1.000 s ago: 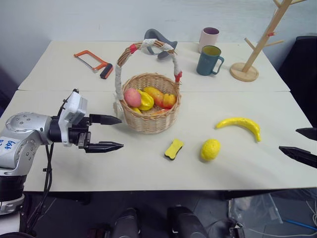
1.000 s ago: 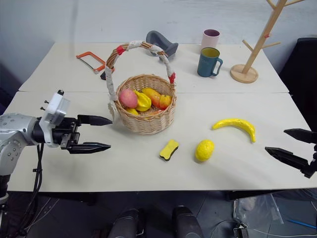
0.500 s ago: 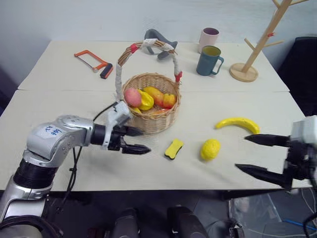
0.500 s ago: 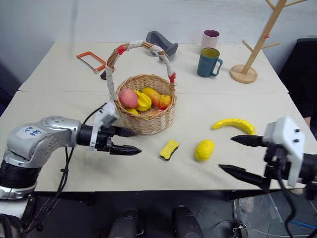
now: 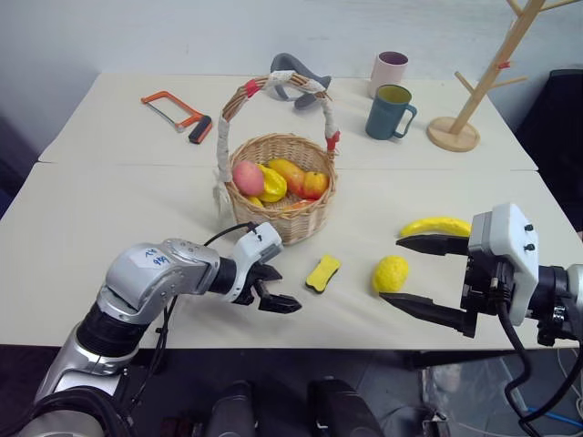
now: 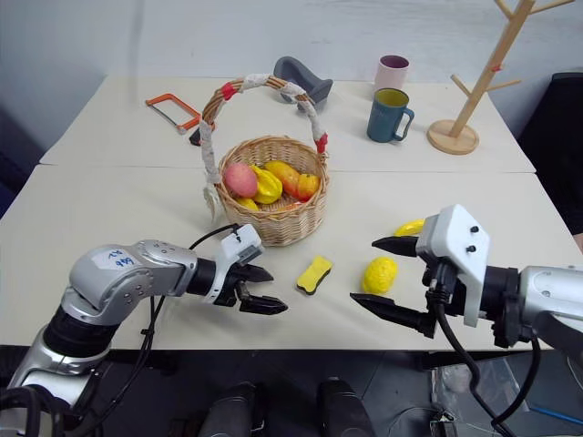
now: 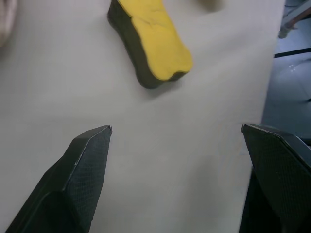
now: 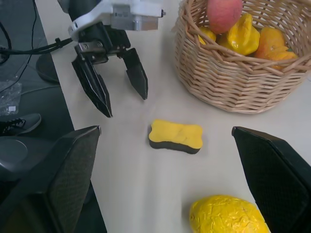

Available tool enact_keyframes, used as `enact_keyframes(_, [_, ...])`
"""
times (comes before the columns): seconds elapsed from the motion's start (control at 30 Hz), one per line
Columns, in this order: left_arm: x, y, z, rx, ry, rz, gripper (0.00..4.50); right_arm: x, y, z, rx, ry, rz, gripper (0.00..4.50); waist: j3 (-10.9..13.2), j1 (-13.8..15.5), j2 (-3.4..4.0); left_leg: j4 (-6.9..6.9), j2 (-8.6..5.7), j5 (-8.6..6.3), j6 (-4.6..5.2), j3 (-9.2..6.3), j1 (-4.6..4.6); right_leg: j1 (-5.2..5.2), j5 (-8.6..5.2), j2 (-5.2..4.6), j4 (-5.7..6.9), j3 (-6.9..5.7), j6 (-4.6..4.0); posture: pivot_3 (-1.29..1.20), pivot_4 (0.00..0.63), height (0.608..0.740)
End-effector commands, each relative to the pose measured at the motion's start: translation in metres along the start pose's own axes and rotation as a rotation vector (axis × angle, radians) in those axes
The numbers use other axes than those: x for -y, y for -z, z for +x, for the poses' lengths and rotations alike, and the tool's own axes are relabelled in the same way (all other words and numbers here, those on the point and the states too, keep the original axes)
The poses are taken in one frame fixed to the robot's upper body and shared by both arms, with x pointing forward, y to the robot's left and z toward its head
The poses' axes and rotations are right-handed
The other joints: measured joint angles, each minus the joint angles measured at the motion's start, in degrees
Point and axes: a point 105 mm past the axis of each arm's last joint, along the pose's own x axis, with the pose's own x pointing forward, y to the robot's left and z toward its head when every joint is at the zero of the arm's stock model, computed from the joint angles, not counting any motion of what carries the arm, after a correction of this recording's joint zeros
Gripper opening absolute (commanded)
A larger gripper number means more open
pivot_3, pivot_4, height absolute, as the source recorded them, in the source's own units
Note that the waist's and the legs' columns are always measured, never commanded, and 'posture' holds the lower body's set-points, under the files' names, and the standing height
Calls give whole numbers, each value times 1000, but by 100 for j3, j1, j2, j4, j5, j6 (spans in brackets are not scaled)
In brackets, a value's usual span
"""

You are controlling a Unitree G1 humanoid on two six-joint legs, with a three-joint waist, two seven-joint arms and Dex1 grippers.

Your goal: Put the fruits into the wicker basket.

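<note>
A bumpy yellow lemon [image 5: 390,273] lies near the table's front edge. My right gripper [image 5: 391,270] hangs open just over it, one finger on either side, not touching. The banana [image 5: 437,225] lies behind that gripper, partly hidden by it. The wicker basket [image 5: 291,223] stands mid-table with a peach [image 5: 247,177] and other fruit pieces inside. My left gripper [image 5: 284,289] is open and low over the table, in front of the basket. It points at a flat yellow block [image 5: 322,273], which lies just ahead of its fingers [image 7: 73,179].
A teal mug [image 5: 389,111], a pink mug [image 5: 386,68] and a wooden mug tree [image 5: 453,132] stand at the back right. An orange hacksaw [image 5: 173,109] lies at the back left, and a grey object [image 5: 296,68] sits behind the basket handle.
My left gripper has swung right and down from beside the basket to near the yellow block. My right gripper has come in from the right edge to the lemon. Both stayed open.
</note>
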Motion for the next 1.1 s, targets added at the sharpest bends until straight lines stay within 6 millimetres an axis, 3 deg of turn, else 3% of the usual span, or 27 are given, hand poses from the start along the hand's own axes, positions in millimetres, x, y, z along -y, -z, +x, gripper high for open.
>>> enact_keyframes(0.03, [-7, -5, -5, -28, -56, 155, 4500, -4, -5, 1, 18, 7, -26, 4464, 0, -11, 0, -2, 0, 0, -1, 1, 1, -2, 0, 0, 0, 2, 0, 0, 150, 740])
enact_keyframes(0.2, [-23, 3, -16, -130, -68, 343, 4500, -7, -3, 1, 22, 21, -17, 4464, 0, 0, 1, -10, 0, 2, -3, 4, 2, -3, -2, -1, -3, 2, -3, 0, 150, 740])
enact_keyframes(0.37, [-46, -12, -23, -142, -153, 507, 4500, -7, -2, 2, 36, 36, -14, 4464, 0, 22, 0, -3, -3, -3, 9, 2, -1, -1, -2, -5, -4, -1, -3, 0, 150, 740])
enact_keyframes(0.47, [-25, -33, -10, -62, -64, 619, 4500, -7, -2, 3, 45, 41, -13, 4464, 0, 26, 0, -2, -6, -20, 40, 4, -5, -1, -2, -10, -4, 0, -3, 0, 150, 740])
enact_keyframes(0.53, [0, -45, 5, 32, 54, 555, 4500, -8, 0, 3, 46, 45, -10, 4464, 0, 30, 0, 0, -7, -20, 41, 4, -5, 1, -2, -11, -5, 0, -3, 0, 150, 740])
enact_keyframes(0.7, [16, -49, 17, 51, 148, 282, 4500, -13, 1, 5, 50, 39, -3, 4464, 0, -29, 1, 11, -5, -19, 38, 0, -13, -4, -5, -2, 1, 2, 7, 0, 150, 740])
enact_keyframes(0.83, [5, -43, 30, -23, 59, 139, 4500, -14, 1, 4, 42, 39, -3, 4464, -1, -17, 2, 2, -3, -10, 23, -12, 3, -4, -7, 10, 21, 7, 2, 0, 150, 740])
enact_keyframes(0.97, [-12, -42, 38, -39, -76, 129, 4500, -13, -1, 2, 53, 57, 2, 4464, -1, 5, 2, 4, -10, -7, 23, -19, 1, 1, -8, 4, 20, 7, 3, 0, 150, 740])
enact_keyframes(1.1, [-4, -42, 44, -39, -55, 91, 4500, -13, 0, 2, 51, 66, 7, 4464, -1, 7, 2, 4, -9, -6, 22, -21, 0, 1, -7, 4, 21, 5, 3, 0, 150, 740])
